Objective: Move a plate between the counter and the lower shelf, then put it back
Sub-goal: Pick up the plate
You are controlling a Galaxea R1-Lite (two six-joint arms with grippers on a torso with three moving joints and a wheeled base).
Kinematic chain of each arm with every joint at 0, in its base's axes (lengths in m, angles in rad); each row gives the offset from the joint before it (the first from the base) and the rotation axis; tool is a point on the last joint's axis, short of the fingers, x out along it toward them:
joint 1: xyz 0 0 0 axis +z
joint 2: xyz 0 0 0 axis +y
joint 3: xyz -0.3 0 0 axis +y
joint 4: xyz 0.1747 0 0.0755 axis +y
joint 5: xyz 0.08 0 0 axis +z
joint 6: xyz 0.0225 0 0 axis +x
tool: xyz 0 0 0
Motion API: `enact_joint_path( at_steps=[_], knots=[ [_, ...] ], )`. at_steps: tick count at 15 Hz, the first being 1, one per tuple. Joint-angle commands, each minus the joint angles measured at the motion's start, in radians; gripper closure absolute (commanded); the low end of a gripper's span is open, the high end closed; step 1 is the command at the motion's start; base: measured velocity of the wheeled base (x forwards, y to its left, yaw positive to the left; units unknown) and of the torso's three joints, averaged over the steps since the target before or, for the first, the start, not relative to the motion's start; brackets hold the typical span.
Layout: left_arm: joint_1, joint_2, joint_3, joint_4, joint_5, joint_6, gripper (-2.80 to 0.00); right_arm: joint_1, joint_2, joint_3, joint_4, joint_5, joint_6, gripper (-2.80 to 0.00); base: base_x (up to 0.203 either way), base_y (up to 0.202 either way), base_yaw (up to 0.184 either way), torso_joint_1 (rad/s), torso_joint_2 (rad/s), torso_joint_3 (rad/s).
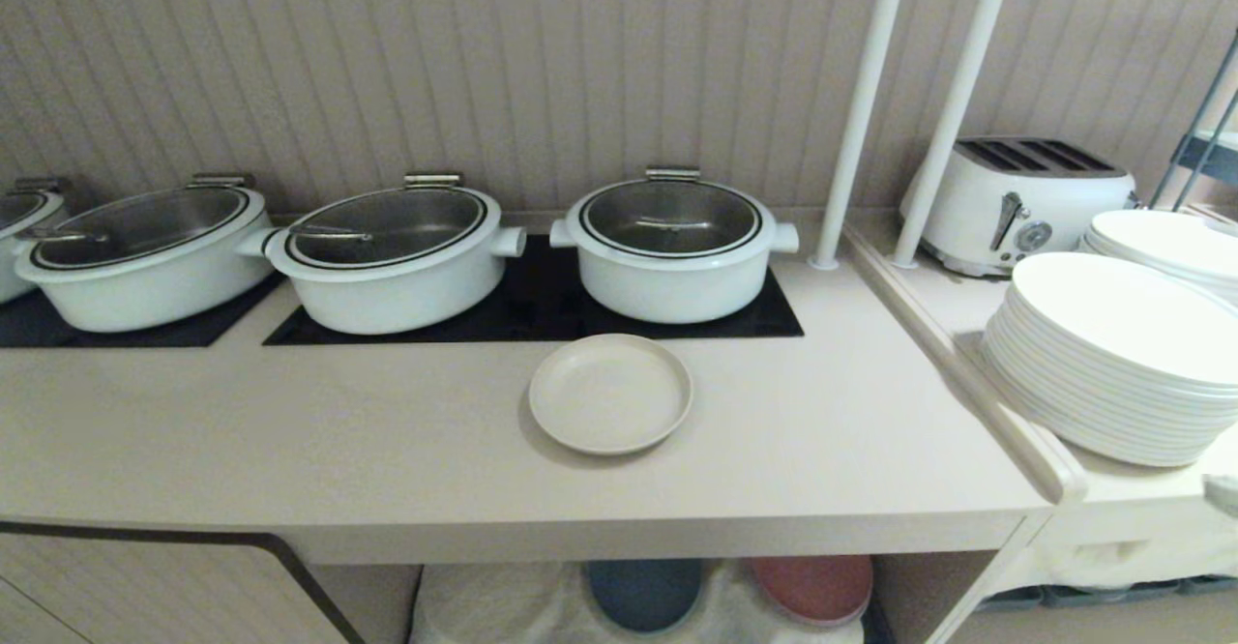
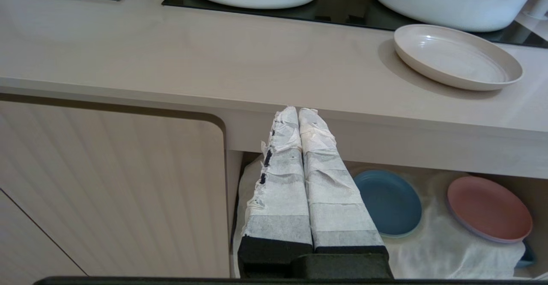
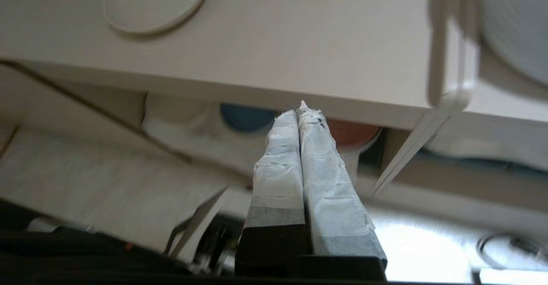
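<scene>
Plate: small round cream-beige matte plate (image 1: 610,394) with low raised rim, lying flat on the table just in front of the right-hand pot.
Table: long smooth beige worktop (image 1: 290,431), thick front edge, black rectangular inset panels (image 1: 542,310).
Pots: white enamelled pots (image 1: 672,248) with glass lids, standing on the black panels.
Lower shelf: beige-walled recess (image 2: 432,242) under the table, floor draped in wrinkled white cloth; a round blue plate (image 2: 387,202) and a round pink plate (image 2: 489,208) lie on it, apart.
Side ledge: stack of large glossy white plates (image 1: 1112,364); white toaster (image 1: 1016,201) behind.
Left claw (image 2: 298,113): paper-wrapped fingers pressed together, clenched, empty, above the table's height.
Right claw (image 3: 299,114): clenched, empty, fingers touching, pointing at the table's front edge.
Views: only the wrist views show the claws; the head view alone shows the toaster.
</scene>
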State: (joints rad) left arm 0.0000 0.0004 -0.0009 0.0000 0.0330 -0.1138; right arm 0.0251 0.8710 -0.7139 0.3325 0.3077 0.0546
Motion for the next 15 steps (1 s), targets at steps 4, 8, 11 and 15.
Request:
enact_joint_path(
  at_steps=[4,8,11,15],
  knots=[
    [0.0,0.0,0.0,0.0,0.001,-0.001,0.0,0.179,0.45,-0.271,0.074,0.006,0.119,0.0,0.0,0.0,0.0,0.0,0.0,0.0],
    [0.0,0.0,-0.001,0.0,0.001,-0.001,0.0,0.341,0.721,-0.439,0.087,-0.048,0.152,0.0,0.0,0.0,0.0,0.0,0.0,0.0],
    [0.0,0.0,-0.001,0.0,0.001,-0.001,0.0,0.461,0.886,-0.571,0.089,-0.125,0.17,0.0,0.0,0.0,0.0,0.0,0.0,0.0],
    [0.0,0.0,0.0,0.0,0.001,-0.001,0.0,0.559,1.071,-0.8,0.126,-0.151,0.201,0.0,0.0,0.0,0.0,0.0,0.0,0.0]
  ],
)
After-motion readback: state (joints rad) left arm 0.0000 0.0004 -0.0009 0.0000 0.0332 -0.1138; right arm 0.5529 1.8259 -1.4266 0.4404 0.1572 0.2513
